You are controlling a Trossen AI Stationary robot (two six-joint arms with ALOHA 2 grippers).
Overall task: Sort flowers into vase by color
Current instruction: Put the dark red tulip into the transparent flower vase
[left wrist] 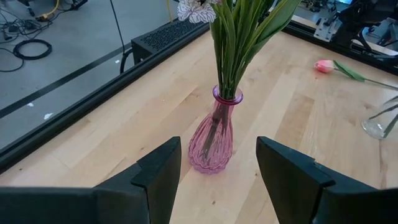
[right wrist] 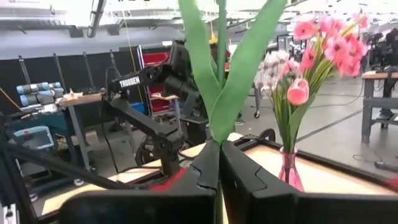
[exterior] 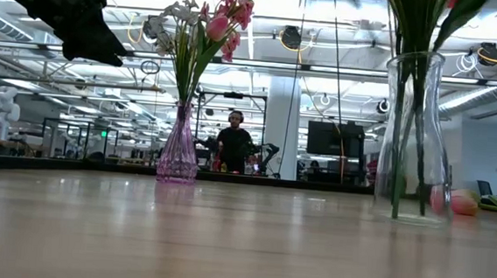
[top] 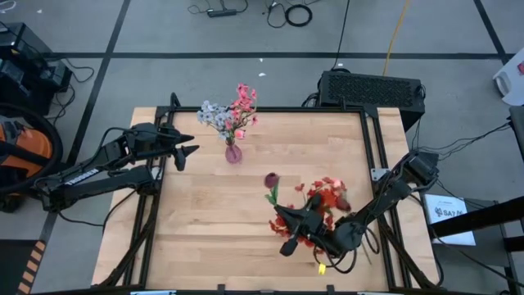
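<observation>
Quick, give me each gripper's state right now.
Left gripper: open, empty, facing the pink vase.
Right gripper: shut on a green flower stem.

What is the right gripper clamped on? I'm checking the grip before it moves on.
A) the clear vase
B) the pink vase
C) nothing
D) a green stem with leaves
D: in the right wrist view the right gripper is shut with a green stem and its leaves rising from between the fingers; the pink vase stands apart, farther off.
</observation>
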